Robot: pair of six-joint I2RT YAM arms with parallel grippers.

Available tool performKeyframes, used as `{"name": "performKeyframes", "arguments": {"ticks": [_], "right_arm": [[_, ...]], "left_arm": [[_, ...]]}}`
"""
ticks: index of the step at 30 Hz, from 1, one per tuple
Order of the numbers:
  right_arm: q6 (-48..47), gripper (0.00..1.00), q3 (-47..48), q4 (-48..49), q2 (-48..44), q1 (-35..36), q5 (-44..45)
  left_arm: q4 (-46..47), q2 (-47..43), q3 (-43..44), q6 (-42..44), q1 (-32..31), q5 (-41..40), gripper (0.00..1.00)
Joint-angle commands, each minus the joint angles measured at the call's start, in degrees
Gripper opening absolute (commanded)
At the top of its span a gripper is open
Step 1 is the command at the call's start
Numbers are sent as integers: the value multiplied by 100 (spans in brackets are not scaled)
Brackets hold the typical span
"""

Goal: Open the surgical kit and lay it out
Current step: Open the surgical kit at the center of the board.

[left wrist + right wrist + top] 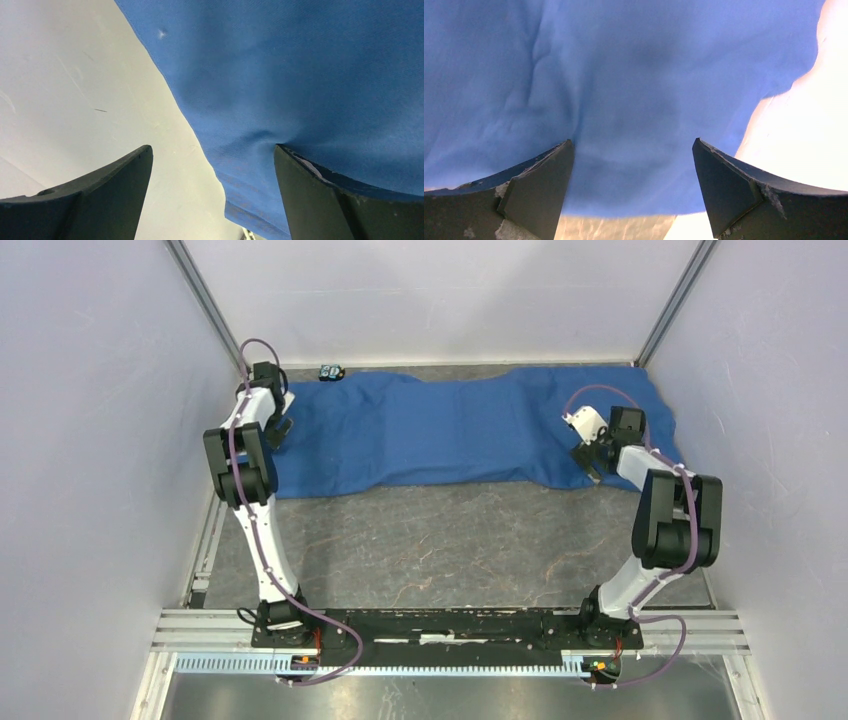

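Note:
The surgical kit shows only as its large blue cloth (pixel 450 435), spread flat and wrinkled across the far half of the table. My left gripper (pixel 278 430) is open at the cloth's left end. In the left wrist view the cloth (pixel 300 75) has its edge running between the jaws of that gripper (pixel 212 147), and the right finger (pixel 320 200) touches the fabric. My right gripper (pixel 590 465) is open over the cloth's near right corner. The right wrist view shows that gripper (pixel 632 141) low above the cloth (pixel 624 75) with its jaws wide apart, holding nothing.
A small block toy (pixel 331 372) sits at the back wall behind the cloth's left part. White walls close in the table on three sides. The grey marbled tabletop (pixel 440 540) lies between the cloth and the arm bases.

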Motion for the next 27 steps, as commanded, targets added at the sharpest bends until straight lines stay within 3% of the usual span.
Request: {"name": "performKeyframes", "arguments": {"ticks": [1,6,10,18,22,25,27], "right_arm": [[360,97,-147,-845,-911,-67,-514],[952,98,213,-748,-1586,-59,-911],[1235,97,872,-547,-1430,0,-903],[1706,90,3037,-127,511,93,-309],[2259,73,4095,100,1344,103,125],[2679,70,5596,-962,2124,152,505],[2804,70,5752,-1151,2179,152,453]], "left_arm": [[-111,-711,-133,-449,114,751,98],[-211,-1683,-244,-1151,114,1561,100],[-167,-2091,-53,-1757,90,2430,100],[-371,-1445,1129,-2381,-367,2822,97],[-365,-1313,1177,-3042,-382,3429,96],[-362,-1278,1117,-3491,-386,3921,95],[-329,-1273,1050,-3784,-390,4224,94]]}}
